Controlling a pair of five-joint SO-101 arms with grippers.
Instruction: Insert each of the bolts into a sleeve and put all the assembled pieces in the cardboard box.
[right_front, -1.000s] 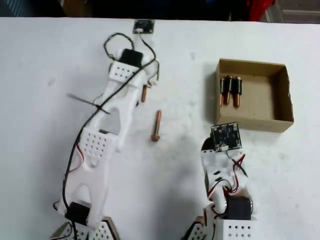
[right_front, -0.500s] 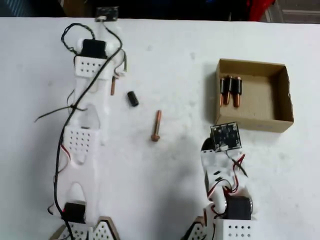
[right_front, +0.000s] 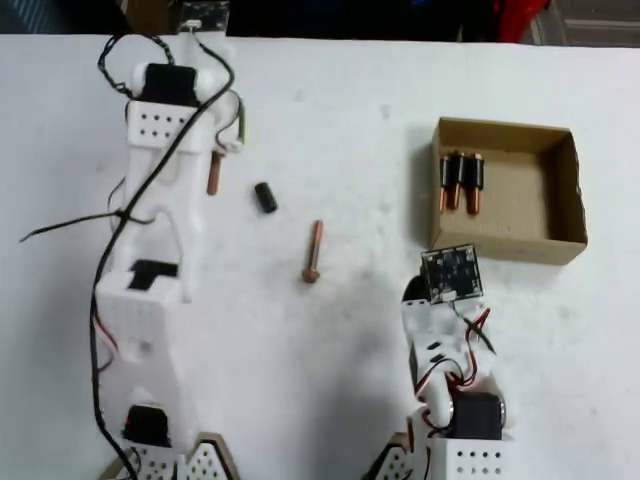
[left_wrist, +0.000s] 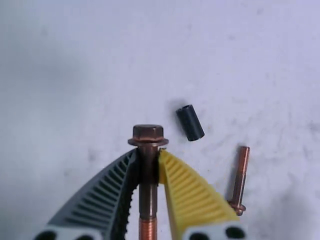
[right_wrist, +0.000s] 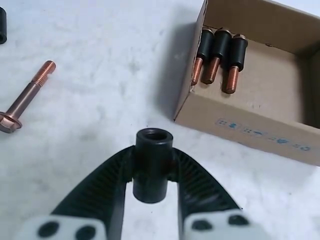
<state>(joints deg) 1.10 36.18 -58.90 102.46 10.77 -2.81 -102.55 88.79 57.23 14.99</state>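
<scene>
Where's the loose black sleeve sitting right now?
In the high view the loose sleeve lies on the table left of centre, between the bolt held in the left jaws and the loose bolt.

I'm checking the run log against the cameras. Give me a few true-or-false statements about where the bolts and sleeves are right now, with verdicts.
1. The left gripper is shut on a bolt. True.
2. The right gripper is open and holds nothing. False: it is shut on a sleeve.
3. Three assembled pieces lie in the cardboard box. True.
4. The loose bolt is already pushed into the loose sleeve. False: the two lie apart, not touching.
</scene>
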